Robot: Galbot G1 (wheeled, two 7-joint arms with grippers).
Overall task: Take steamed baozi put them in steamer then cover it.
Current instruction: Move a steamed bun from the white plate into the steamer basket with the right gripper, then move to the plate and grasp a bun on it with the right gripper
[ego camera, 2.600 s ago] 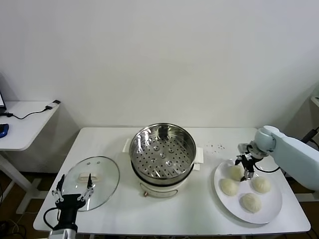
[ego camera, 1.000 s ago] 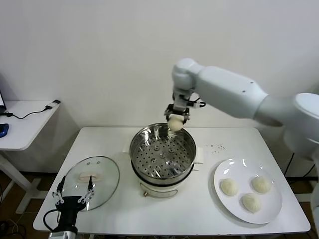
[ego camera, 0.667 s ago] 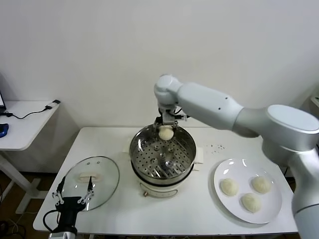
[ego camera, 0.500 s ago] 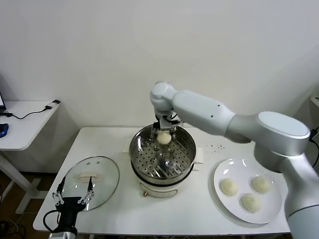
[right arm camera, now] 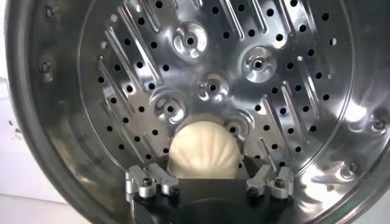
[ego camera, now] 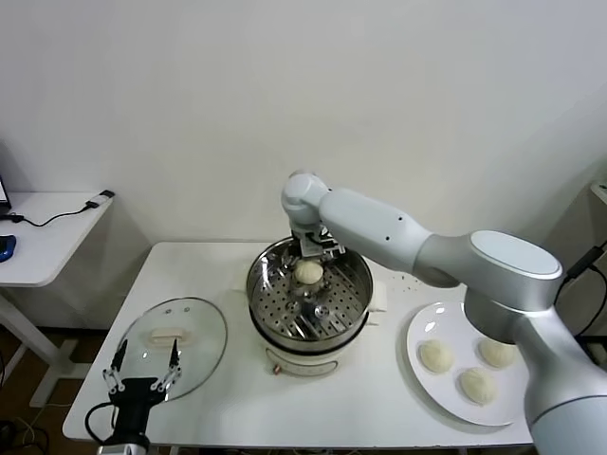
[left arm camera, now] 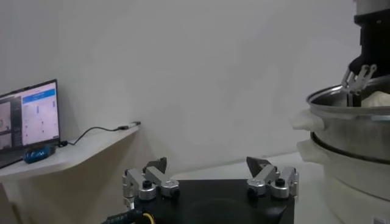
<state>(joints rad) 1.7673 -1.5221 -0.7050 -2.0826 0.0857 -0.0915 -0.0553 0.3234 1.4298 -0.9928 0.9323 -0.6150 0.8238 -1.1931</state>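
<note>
The steamer point(ego camera: 261, 284) stands mid-table, uncovered. One steamed baozi point(ego camera: 308, 272) rests on the perforated tray toward the back. My right gripper point(ego camera: 313, 251) hangs just over it, open. In the right wrist view the fingers stand clear on both sides of the bun point(right arm camera: 203, 149), above the tray point(right arm camera: 292, 73). Three more baozi point(ego camera: 437, 355) point(ego camera: 496, 351) point(ego camera: 477, 385) lie on the white plate point(ego camera: 520, 398) at the right. The glass cover point(ego camera: 194, 332) lies flat at the table's left. My left gripper point(ego camera: 140, 373) waits open at that front-left corner point(left arm camera: 207, 167).
A white side desk point(ego camera: 43, 237) with a cable and a blue mouse stands off to the left; a monitor point(left arm camera: 27, 119) sits on it. The right arm reaches across the back of the table from the right. The steamer point(left arm camera: 353, 122) shows in the left wrist view.
My right gripper came down from above the steamer's rear rim into the pot with the baozi, then opened. The bun now rests on the tray. The left arm has not moved.
</note>
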